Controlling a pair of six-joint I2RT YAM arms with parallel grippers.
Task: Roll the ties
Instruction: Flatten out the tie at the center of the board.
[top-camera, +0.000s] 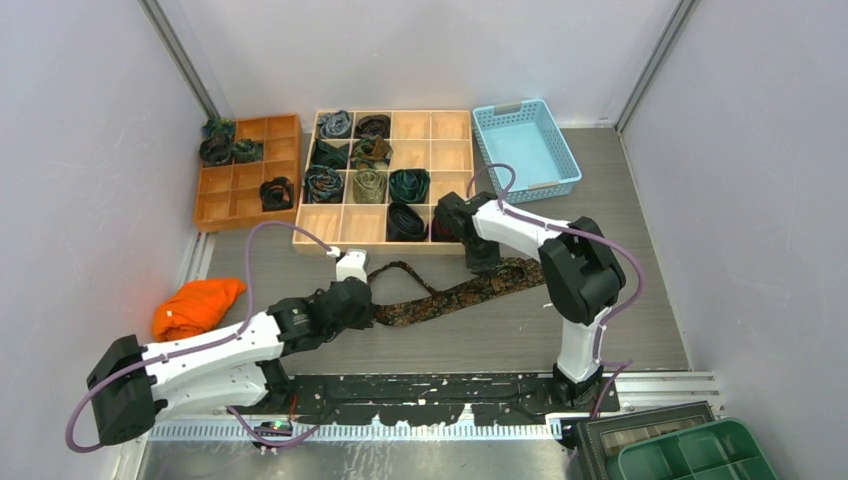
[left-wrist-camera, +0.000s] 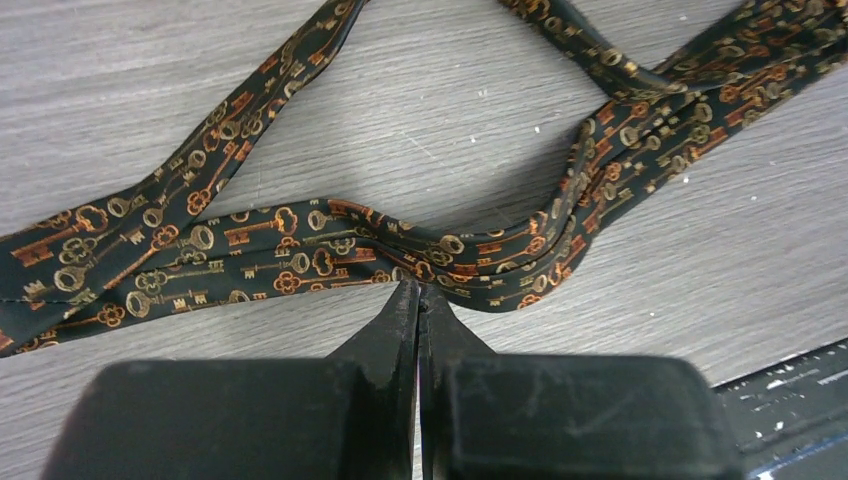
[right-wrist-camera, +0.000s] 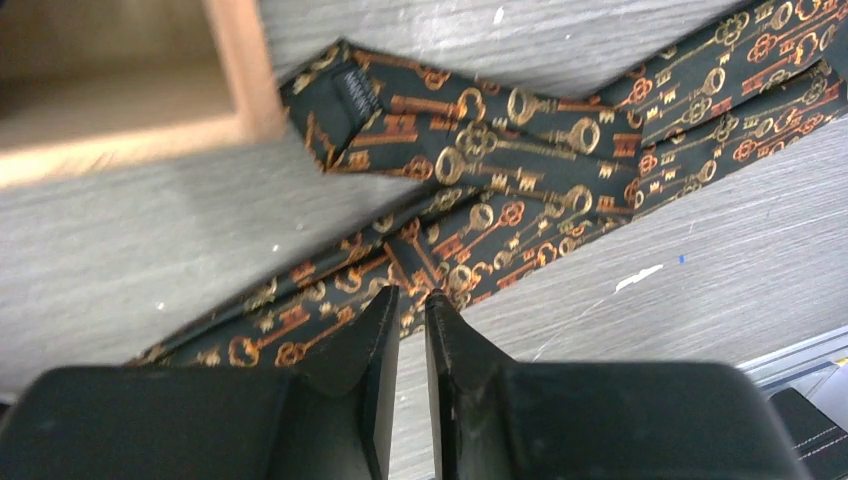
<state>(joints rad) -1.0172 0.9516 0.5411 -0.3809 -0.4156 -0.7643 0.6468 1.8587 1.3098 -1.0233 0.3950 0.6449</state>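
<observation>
Grey wood-grain tabletop (top-camera: 460, 340) between white walls (top-camera: 420, 50) bears one unrolled tie (top-camera: 450, 298).

The key-print tie (left-wrist-camera: 300, 260) is smooth woven cloth with a faint sheen. The counter (left-wrist-camera: 450, 130) is matt grey wood-grain, flecked white. The left end effector (left-wrist-camera: 418, 292) has scuffed matt black plastic fingers (left-wrist-camera: 385, 338). The divided tray (right-wrist-camera: 240, 70) is bare pale wood, and the blue basket (top-camera: 525, 150) is perforated plastic.
</observation>
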